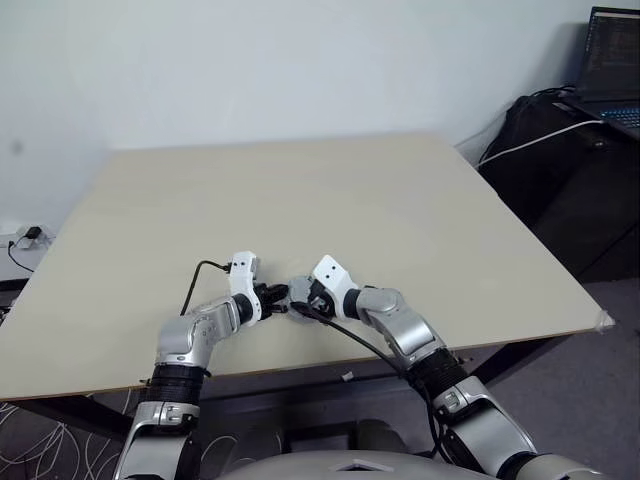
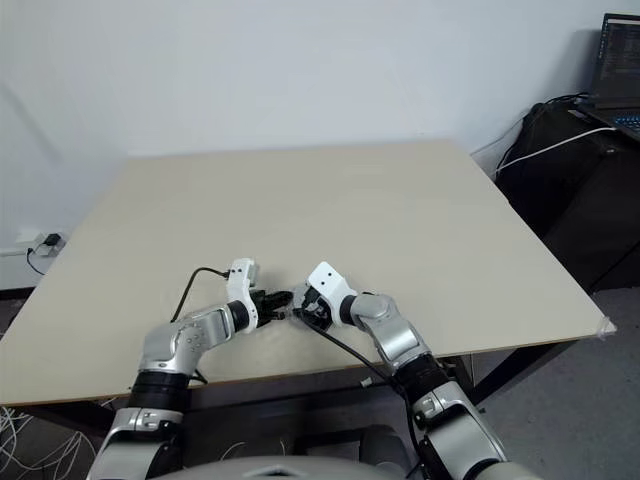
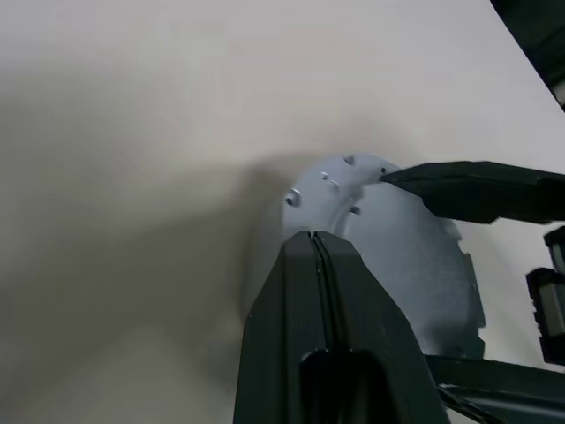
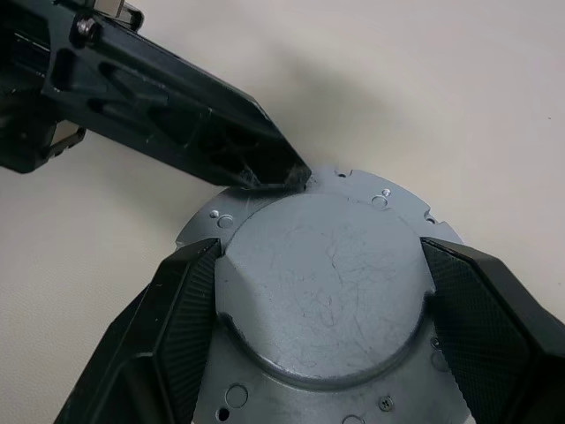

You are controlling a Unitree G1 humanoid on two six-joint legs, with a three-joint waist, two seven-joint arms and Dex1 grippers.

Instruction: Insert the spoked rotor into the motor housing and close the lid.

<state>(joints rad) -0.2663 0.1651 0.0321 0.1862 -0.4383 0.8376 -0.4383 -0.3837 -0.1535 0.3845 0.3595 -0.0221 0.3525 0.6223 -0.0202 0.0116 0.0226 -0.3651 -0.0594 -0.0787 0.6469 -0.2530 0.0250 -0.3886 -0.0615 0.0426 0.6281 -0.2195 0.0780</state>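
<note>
The lid [image 4: 327,300], a pale silver-grey disc with a raised round centre and a flat rim with small holes, lies low over the table [image 1: 350,200] near its front edge. My right gripper [image 4: 322,256] is shut on it, one black finger on each side of the raised centre. My left gripper [image 3: 313,238] is shut with nothing in it, and its tip touches the lid's [image 3: 397,256] rim on the side away from the right wrist. In the left eye view the two grippers meet, left gripper [image 1: 274,297] against right gripper [image 1: 300,300]. The spoked rotor and the motor housing are hidden.
The table's front edge runs just on my side of the grippers. A black bag [image 1: 560,170] with a white cable and an open laptop [image 1: 615,60] stand off the table's far right. A wall socket with cables [image 1: 25,240] sits low at the left.
</note>
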